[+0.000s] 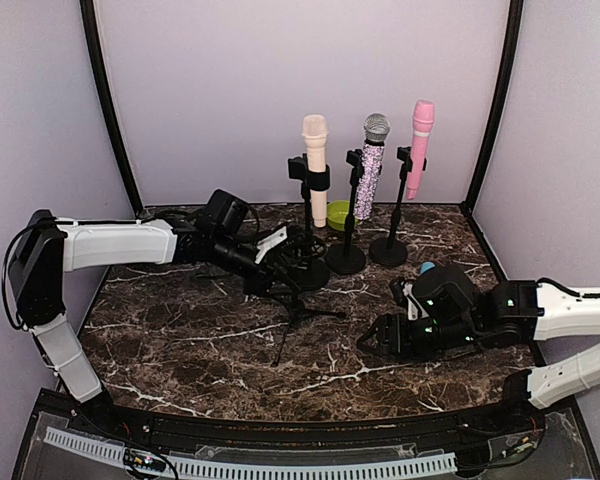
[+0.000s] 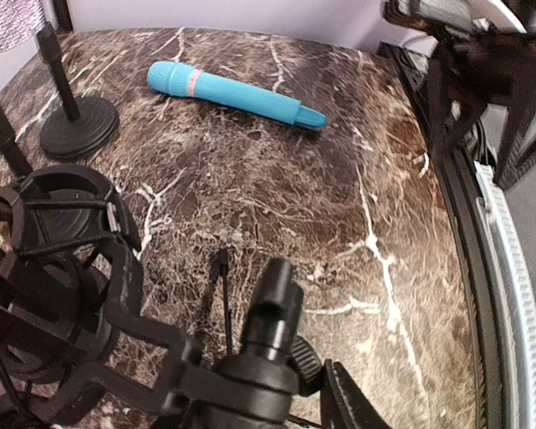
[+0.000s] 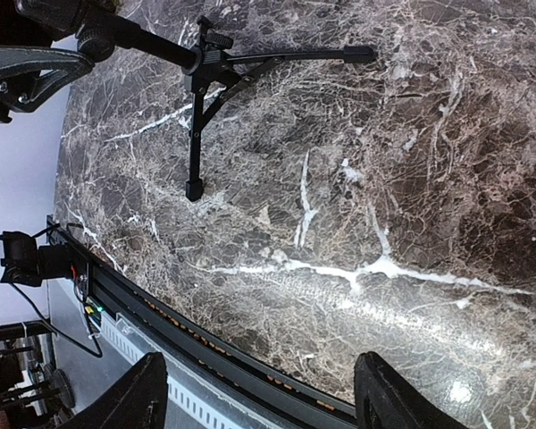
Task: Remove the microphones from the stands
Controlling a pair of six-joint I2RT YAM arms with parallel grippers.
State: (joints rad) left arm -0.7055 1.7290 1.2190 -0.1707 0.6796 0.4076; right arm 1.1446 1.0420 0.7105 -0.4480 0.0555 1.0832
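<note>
A blue microphone lies flat on the marble table, beside my right arm, where its tip shows. The empty black tripod stand leans in the middle, its shock mount bare. My left gripper is shut on the stand's upper post; one finger presses its knob and the other is hidden. My right gripper hangs open and empty above the table's front edge, right of the tripod legs.
Three more microphones stand in round-based stands at the back: a cream one, a sparkly one and a pink one. A green bowl sits behind them. A black rail borders the table's front edge.
</note>
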